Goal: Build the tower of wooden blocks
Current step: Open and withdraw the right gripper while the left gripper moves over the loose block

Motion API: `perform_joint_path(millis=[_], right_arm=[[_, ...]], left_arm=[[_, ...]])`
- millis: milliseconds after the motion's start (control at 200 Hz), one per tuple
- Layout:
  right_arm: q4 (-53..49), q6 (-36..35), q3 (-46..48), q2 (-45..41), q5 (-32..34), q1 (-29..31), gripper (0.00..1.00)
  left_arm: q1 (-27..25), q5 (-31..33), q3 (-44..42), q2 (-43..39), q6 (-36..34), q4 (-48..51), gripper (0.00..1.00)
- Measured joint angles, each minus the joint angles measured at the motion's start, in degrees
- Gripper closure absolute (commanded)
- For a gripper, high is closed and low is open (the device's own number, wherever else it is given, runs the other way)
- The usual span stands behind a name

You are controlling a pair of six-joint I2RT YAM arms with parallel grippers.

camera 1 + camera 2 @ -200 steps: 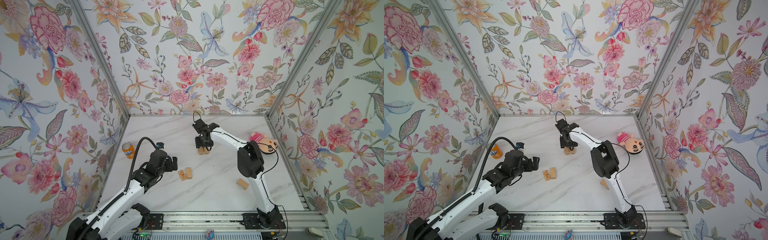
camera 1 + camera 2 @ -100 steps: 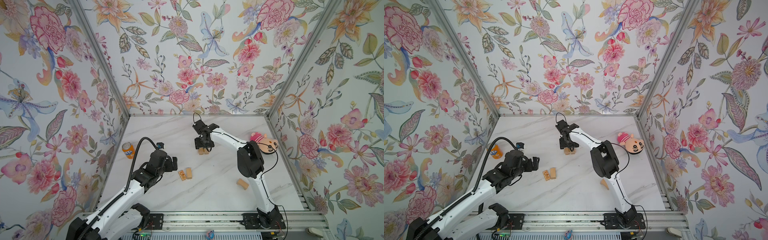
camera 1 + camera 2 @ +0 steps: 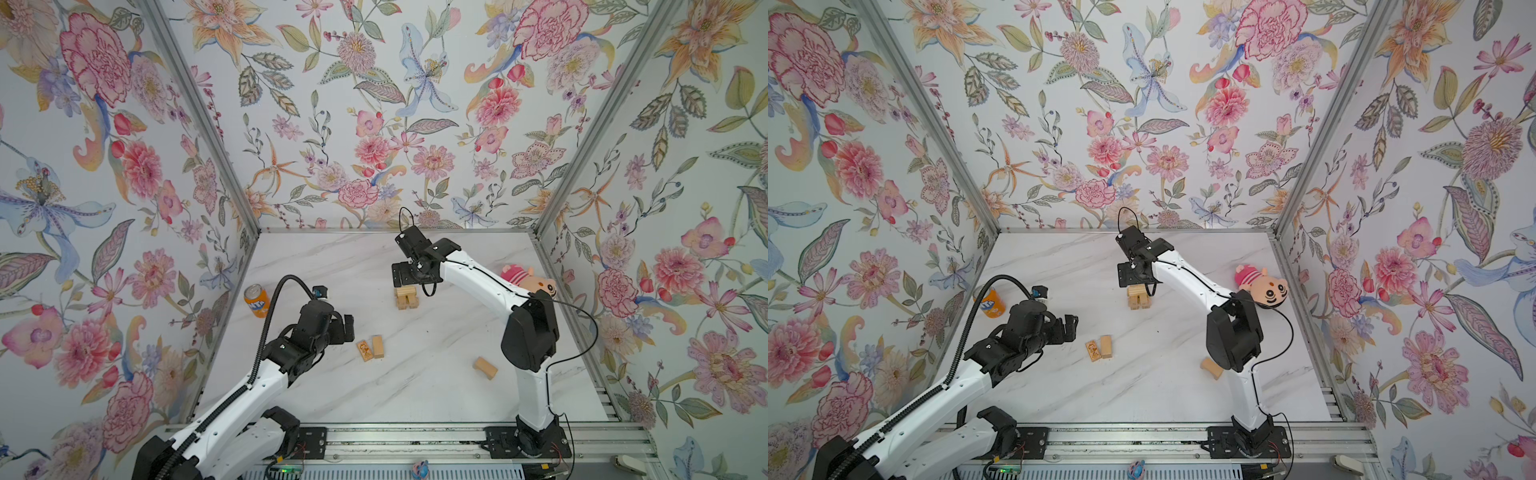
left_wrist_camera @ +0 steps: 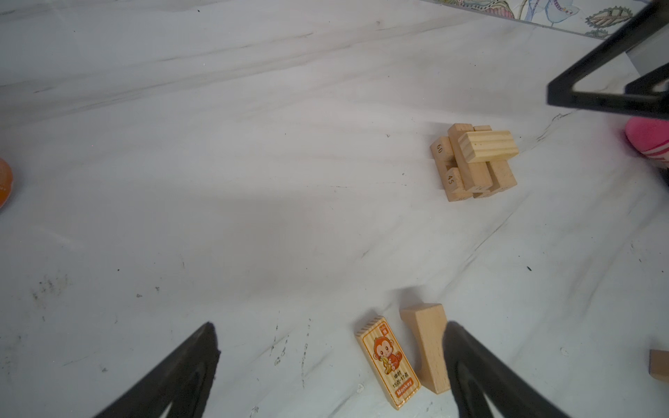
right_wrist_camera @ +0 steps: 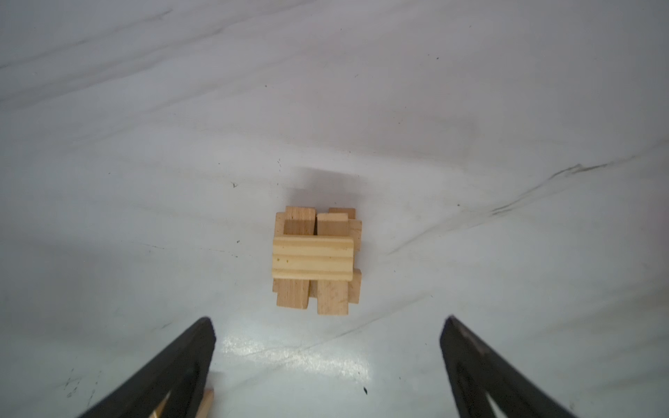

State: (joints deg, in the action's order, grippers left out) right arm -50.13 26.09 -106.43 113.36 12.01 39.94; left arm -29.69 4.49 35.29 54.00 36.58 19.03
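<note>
Standing toward the back middle of the surface [image 3: 415, 395], the tower [image 3: 406, 297] shows four crossed layers in the right wrist view: two bricks at the bottom, two laid across them, two more across those, and one ridged brick [image 5: 313, 262] on top. The ridged brick sits square across the pair beneath, which props both of its ends. Room is left beside it for a partner. Judgement: the fourth layer is half done.

Right claw [image 5: 327, 322] hangs directly above the tower, jaws spread wide, nothing between them and clear of the wood. That reads as a placement finished with the stack left alone.

Left claw [image 4: 331, 325] is also wide open and empty, low over the near-left part of the surface. Just ahead of it lie a printed brick [image 4: 389, 365], monkey face up, and a flared brick [image 4: 429, 343], side by side and nearly touching. Likely next pick for that arm, since both lie within its reach.

A curved brick [image 3: 485, 368] lies alone near the right arm's base, well apart from the tower. A pale sliver at the edge of the right wrist view may be another brick; too little shows to say.

Soda can [image 3: 257, 300] stands by the left wall and plush doll [image 3: 530, 279] lies by the right wall, both out of the work zone.
</note>
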Motion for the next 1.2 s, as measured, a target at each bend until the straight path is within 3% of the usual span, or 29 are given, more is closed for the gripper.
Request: perform_joint_path(millis=[185, 355, 590, 691, 886, 1196], right_arm=[[0.33, -0.61, 14.62, -15.76, 0.44, 0.76, 0.01], [0.46, -1.2, 30.84, -27.56, -0.66, 1.27, 0.01], [2.86, -0.44, 45.7, -45.44, -5.46, 1.2, 0.01], [3.82, 0.31, 49.66, -51.45, -7.04, 1.25, 0.01], [4.02, 1.16, 54.03, -59.71, -10.43, 1.25, 0.01], [2.8, 1.31, 54.49, -65.33, -13.64, 1.2, 0.01]], left_arm=[[-7.43, 1.01, 1.53, 1.51, 0.26, 3.67, 0.01], [-16.31, 2.82, 8.15, 8.09, -4.81, 8.92, 0.01], [-18.34, 3.41, 12.57, 17.81, -8.61, 12.04, 0.03], [-18.91, 3.54, 12.61, 18.93, -7.04, 12.59, 0.02], [-25.46, 4.74, 13.18, 18.67, -7.93, 14.32, 0.01], [-28.89, 6.05, 24.55, 29.7, -22.73, 21.75, 0.01]])
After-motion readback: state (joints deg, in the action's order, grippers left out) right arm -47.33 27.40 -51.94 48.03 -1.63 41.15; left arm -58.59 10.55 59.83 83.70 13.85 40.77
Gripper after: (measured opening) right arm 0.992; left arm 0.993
